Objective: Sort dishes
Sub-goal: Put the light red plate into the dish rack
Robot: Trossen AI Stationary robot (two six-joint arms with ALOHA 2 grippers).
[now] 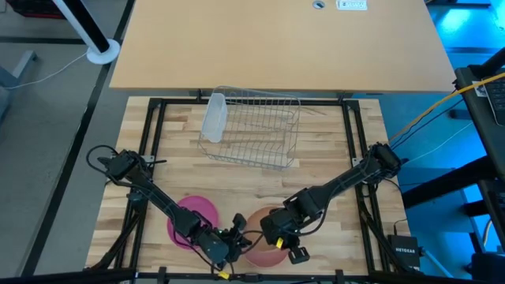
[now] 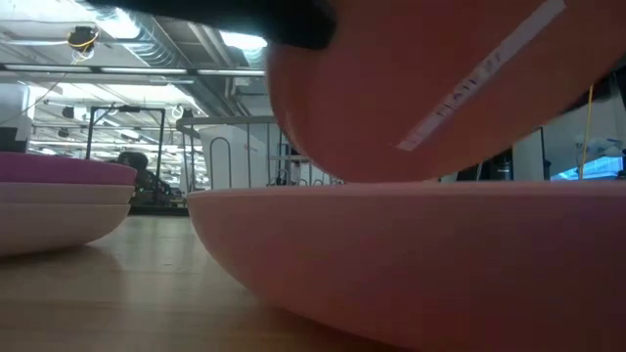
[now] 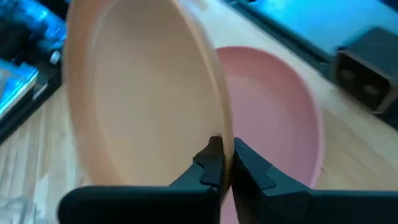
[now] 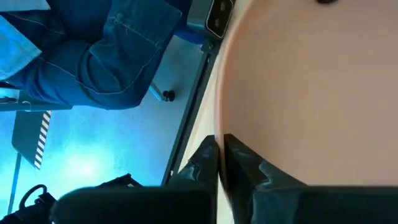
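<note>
Table [image 1: 331, 150]: wood top, wire rack [image 1: 256, 126] at far centre, white oblong caddy at its left end.
Magenta plate [image 1: 199, 211]: near left, flat.
Peach-pink plate [image 3: 283, 112]: near centre, flat.
Tan plate [image 3: 130, 93]: tilted above the peach-pink one.
Left gripper [image 3: 222, 167]: pinched on the tan rim.
Right gripper [image 4: 219, 157]: fingers closed on the same plate's rim.

Two dark slim jointed arms; black cabling at shoulders; black matte jaws.
</note>
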